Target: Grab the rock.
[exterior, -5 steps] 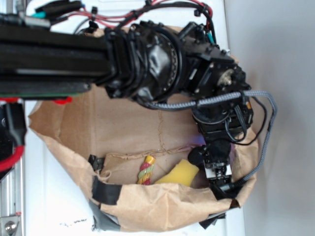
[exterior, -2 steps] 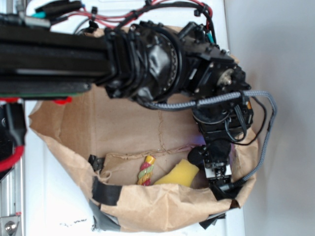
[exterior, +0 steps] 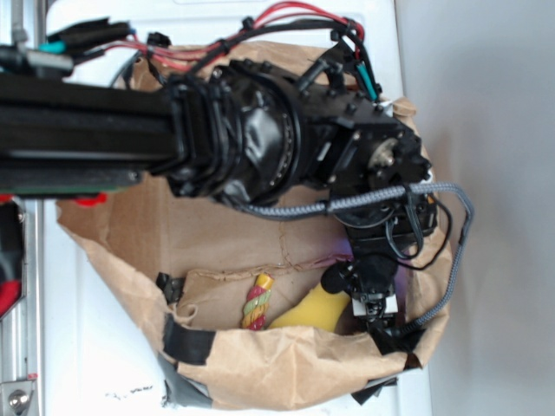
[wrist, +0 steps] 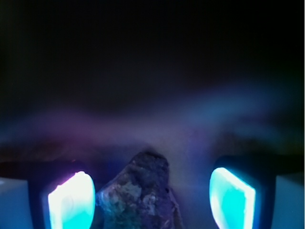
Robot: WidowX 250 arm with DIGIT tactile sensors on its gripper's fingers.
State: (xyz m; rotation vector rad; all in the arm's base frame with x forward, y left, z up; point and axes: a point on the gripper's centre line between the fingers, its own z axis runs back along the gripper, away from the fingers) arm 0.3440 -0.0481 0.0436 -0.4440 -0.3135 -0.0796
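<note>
The rock [wrist: 138, 193] looks hard, bumpy and a bit heavy, sitting between the open pincer [wrist: 151, 200] pads, closer to the left one, so squeeze its sides.

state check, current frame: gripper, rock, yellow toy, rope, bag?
gripper: open, down inside the bag, pads either side of the rock
rock: between the pads, close to the left one, gap to the right one, not clamped
yellow toy: lying on the bag floor, partly hidden by the gripper
rope: lying loose beside the toy
paper bag: open, rim crumpled
</note>
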